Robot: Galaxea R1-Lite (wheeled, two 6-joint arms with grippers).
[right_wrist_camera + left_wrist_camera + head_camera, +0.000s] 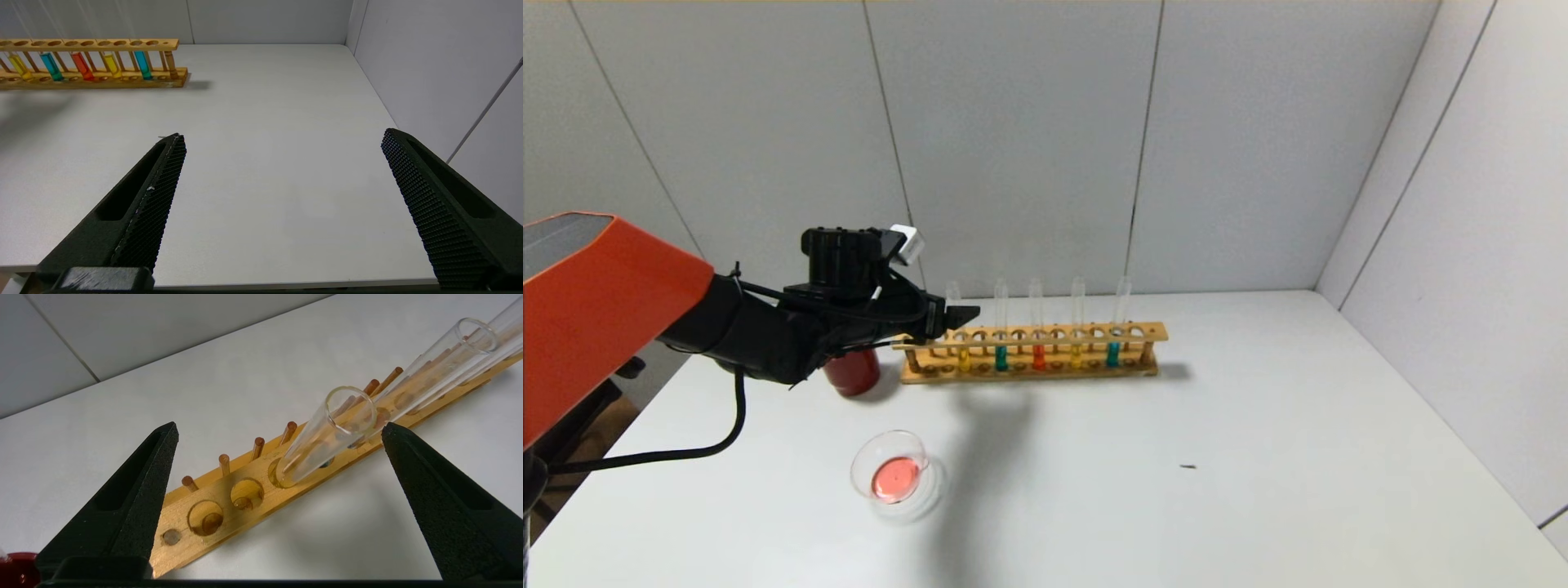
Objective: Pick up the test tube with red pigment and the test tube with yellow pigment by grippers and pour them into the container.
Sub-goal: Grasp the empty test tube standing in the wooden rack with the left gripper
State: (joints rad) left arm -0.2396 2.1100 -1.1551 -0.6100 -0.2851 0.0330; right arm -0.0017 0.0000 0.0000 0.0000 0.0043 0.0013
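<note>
Five tubes stand racked, so we hover our left gripper (278,433), jaws spread, beside the yellow tube (963,357).

The left arm has a boxy, glossy orange upper shell (596,302) that narrows into a matte black jointed forearm (743,331), where thin black cables (849,314) are looped and tied close to the housing, and one thicker black cable (737,412) sags beneath. A ribbed black block (837,249) sits on top, with a small white-grey block (908,242) at its corner. The left pincer (280,433) ends in two tapering, wedge-shaped black fingers (141,490) with grainy foam-like inner faces and long recessed slots. The right pincer (282,139) matches, its black fingers (433,208) faced with fine cross-hatched grid texture
</note>
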